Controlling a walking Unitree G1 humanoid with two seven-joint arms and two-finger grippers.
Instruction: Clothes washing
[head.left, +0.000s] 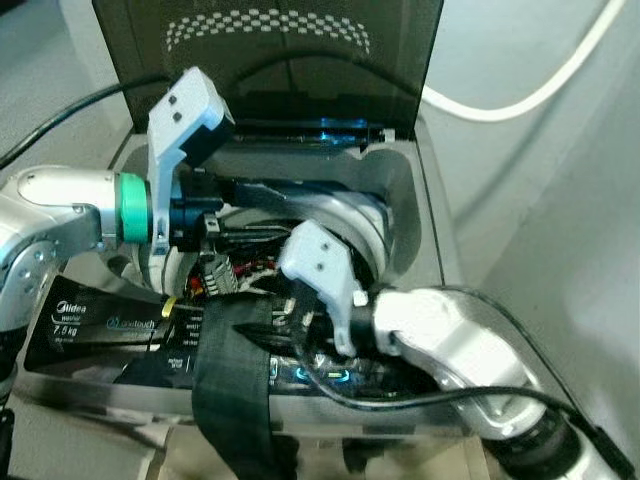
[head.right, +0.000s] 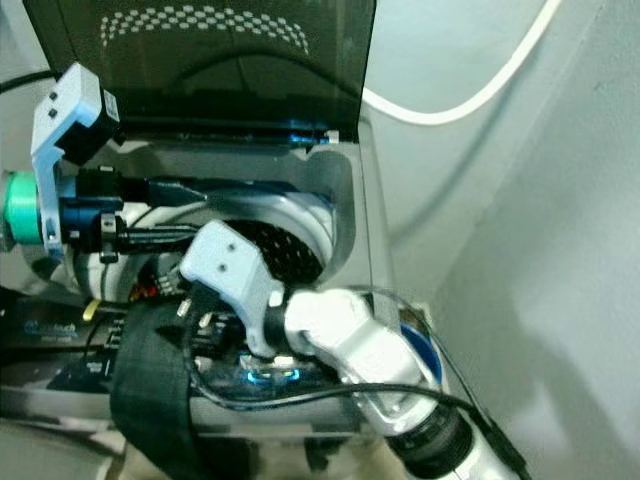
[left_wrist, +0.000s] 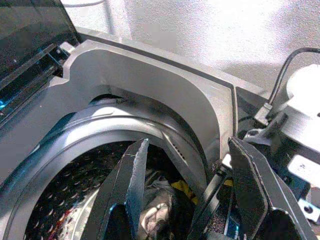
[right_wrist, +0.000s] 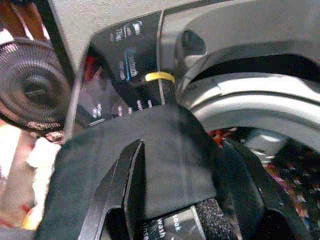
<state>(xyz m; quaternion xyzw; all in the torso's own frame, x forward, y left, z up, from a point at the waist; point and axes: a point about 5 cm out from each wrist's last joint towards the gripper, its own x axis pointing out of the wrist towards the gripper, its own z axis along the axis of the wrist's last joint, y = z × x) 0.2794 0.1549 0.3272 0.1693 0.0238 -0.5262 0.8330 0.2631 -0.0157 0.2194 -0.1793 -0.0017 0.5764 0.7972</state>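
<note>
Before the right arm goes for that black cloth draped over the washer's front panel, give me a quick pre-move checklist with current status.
1. Lid up: ok, it stands raised behind the opening.
2. Drum able to take more: ok, some clothes lie at the bottom with room above.
3. Right gripper ready to grasp: ok, fingers open and straddling the black cloth.
4. Cloth free to lift: cannot tell; it drapes over the control panel and hangs down the front, its lower end hidden.
5. Left gripper clear of the path: not ok, it hangs open over the drum opening, close to the right arm.
6. Cable on the right arm clear of the cloth: cannot tell.
</note>
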